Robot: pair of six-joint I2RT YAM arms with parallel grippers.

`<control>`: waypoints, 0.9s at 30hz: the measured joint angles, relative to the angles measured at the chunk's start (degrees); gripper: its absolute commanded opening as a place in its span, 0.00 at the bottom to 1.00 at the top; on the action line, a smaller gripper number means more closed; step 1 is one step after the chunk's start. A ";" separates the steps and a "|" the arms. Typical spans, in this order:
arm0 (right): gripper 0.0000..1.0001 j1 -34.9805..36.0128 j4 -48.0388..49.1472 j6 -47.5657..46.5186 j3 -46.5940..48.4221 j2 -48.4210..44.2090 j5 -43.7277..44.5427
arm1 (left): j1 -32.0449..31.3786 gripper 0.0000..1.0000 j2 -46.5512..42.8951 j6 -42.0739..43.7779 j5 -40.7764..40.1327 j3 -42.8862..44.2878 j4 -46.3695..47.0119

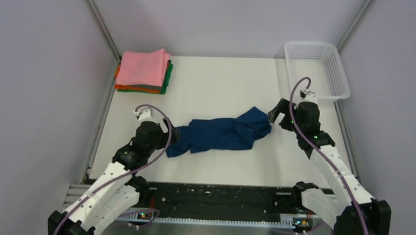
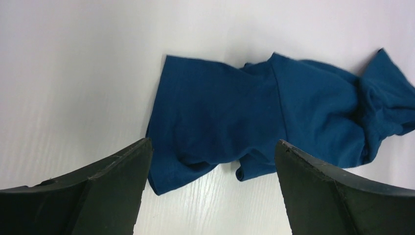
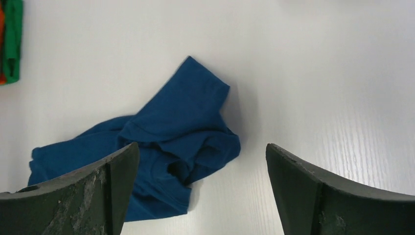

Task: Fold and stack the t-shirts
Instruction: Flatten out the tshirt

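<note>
1. the dark blue t-shirt (image 1: 223,135) lies unfolded at the middle of the white table (image 1: 218,86). it forms a long, crumpled band running from 9 o'clock to 3 o'clock, the soft knit bunched in ridges.
2. the left gripper (image 1: 169,139) is at the shirt's 9 o'clock end. in the left wrist view its two dark, wedge-shaped fingers (image 2: 112,181) stand wide apart and hold nothing, with a flat, hemmed edge of cloth lying below the gap.
3. the right gripper (image 1: 274,114) is at the shirt's 3 o'clock end, beside a pointed sleeve. in the right wrist view its scuffed dark fingers (image 3: 98,191) are also spread wide and empty, above the rim of the bunched cloth and bare table.
4. a stack of folded shirts (image 1: 143,71) rests at the table's 10 o'clock corner, well apart from the blue shirt. a pink square is on top, with orange and green edges showing beneath.
5. a white plastic mesh basket (image 1: 316,69), rectangular with latticed walls, stands at the 2 o'clock corner.
6. the table surface is matte white with a faint wood grain.
</note>
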 measured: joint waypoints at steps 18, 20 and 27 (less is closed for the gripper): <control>0.92 28.24 2.62 -4.90 2.40 14.38 6.78 | 0.39 0.91 25.79 -4.61 2.36 -0.94 5.03; 0.85 28.89 3.45 -4.07 4.07 18.78 9.14 | 0.61 0.73 28.72 -4.83 2.43 0.22 7.45; 0.38 29.75 8.04 -0.37 4.94 27.96 15.39 | 1.44 0.00 39.30 -4.98 5.62 4.92 12.83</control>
